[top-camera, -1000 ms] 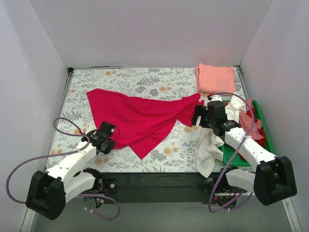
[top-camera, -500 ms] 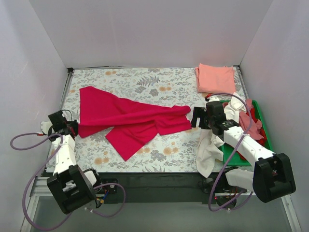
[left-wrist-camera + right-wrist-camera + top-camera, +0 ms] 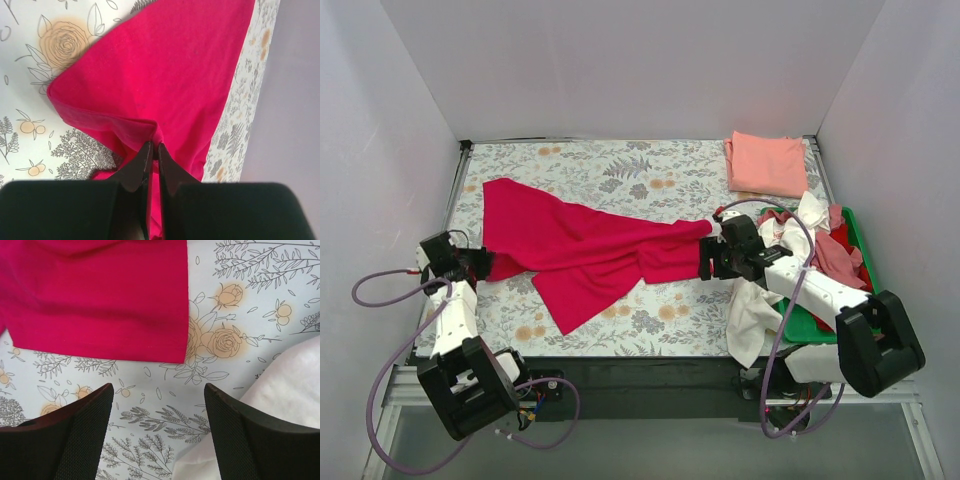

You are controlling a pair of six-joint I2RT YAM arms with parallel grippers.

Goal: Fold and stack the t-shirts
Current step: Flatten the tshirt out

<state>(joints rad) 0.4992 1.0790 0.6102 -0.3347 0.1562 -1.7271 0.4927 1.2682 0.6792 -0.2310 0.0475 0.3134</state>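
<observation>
The large crimson-red t-shirt (image 3: 590,245) lies stretched across the floral table from left to centre. My left gripper (image 3: 480,263) is at its left edge and is shut on a fold of the red cloth (image 3: 170,85), which bunches at the fingertips (image 3: 154,147). My right gripper (image 3: 705,262) hovers open just past the shirt's right end. In the right wrist view its jaws (image 3: 159,390) frame bare tablecloth, with the red hem (image 3: 100,305) beyond them. A salmon-pink t-shirt (image 3: 765,163) lies folded at the back right.
A green tray (image 3: 860,250) at the right edge holds a heap of pink, red and white shirts (image 3: 832,252). A white shirt (image 3: 752,310) spills from it onto the table beside my right arm; its edge (image 3: 290,385) shows in the right wrist view. Walls enclose three sides.
My left arm swung out to the left edge, dragging the crimson shirt leftward, still folded and bunched. My right gripper moved left and nearer, following the shirt's right end, its jaws narrowing slightly.
</observation>
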